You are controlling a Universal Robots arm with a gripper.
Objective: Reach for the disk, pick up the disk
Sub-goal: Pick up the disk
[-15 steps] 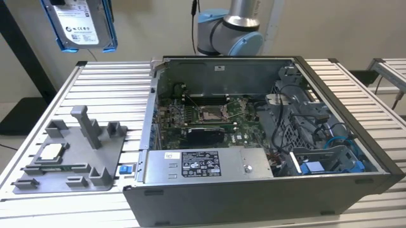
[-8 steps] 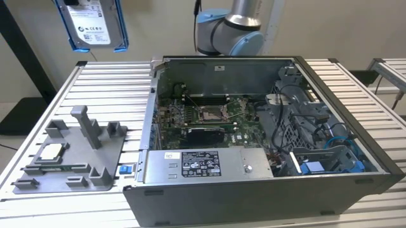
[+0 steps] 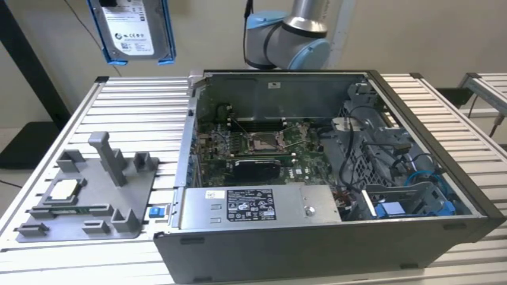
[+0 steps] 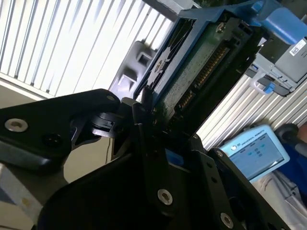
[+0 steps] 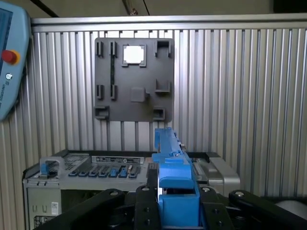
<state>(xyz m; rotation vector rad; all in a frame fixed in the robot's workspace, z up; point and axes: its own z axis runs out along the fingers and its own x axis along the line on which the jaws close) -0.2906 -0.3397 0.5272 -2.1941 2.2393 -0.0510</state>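
Claw (image 5: 175, 199), first wrist view: its two black fingers (image 5: 144, 201) are clamped on the disk (image 5: 170, 158), one on each side. The disk is seen edge-on, with its bright blue bracket extending between the fingers. Beyond it lie the ribbed metal surface (image 5: 240, 96), a grey fixture plate (image 5: 134, 100) carrying a small silver chip (image 5: 134, 54), the computer case (image 5: 96, 165) and the edge of a teach pendant (image 5: 12, 57).

Second wrist view: the claw (image 4: 163, 124) grips the upper end of the disk (image 4: 201, 62). The disk's green circuit board and connector row face the camera, framed by the blue bracket. The surface (image 4: 48, 43), the fixture plate (image 4: 134, 67) and the teach pendant (image 4: 256, 151) lie behind.

Exterior view: the disk (image 3: 130, 29) hangs upright in the air at the exterior view's upper left, with its white label facing the camera. It is well apart from the surface (image 3: 135, 107) below. The open computer case (image 3: 317, 178) stands to the exterior view's right of the fixture plate (image 3: 87, 196), which holds the chip (image 3: 65, 189). A small blue clip (image 3: 156, 211) lies between them. Part of the robot arm (image 3: 293, 35) stands behind the case.
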